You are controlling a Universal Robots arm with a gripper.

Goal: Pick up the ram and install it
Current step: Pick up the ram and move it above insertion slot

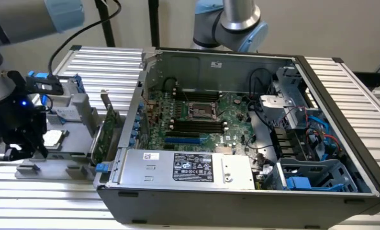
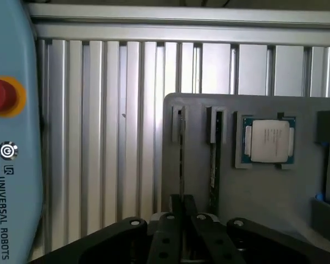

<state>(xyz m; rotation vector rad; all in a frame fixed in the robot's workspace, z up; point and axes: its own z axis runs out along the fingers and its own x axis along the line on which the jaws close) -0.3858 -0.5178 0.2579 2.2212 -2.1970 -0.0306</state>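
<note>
At the exterior view's left, the gripper (image 1: 14, 143) is held low over a grey moulded holder (image 1: 81, 111) on a ribbed aluminium table (image 1: 107, 62). Its fingers are closed.

In the wrist view a pale-blue pendant (image 2: 11, 165) with a red button (image 2: 0, 93) is seen beside the holder. The ram (image 2: 213, 165) is stood on edge in a narrow slot, a thin dark-green strip. The gripper is lined up with the neighbouring slot. A square, metal-capped processor (image 2: 267, 140) is seated just beyond.

Further right, a broad green expansion card (image 1: 104, 136) stands upright between the holder and the open steel case (image 1: 241, 211). Inside it, a motherboard (image 1: 209, 115) with long black slots (image 1: 193, 125) is partly screened by a boxy silver power supply (image 1: 184, 166).
</note>
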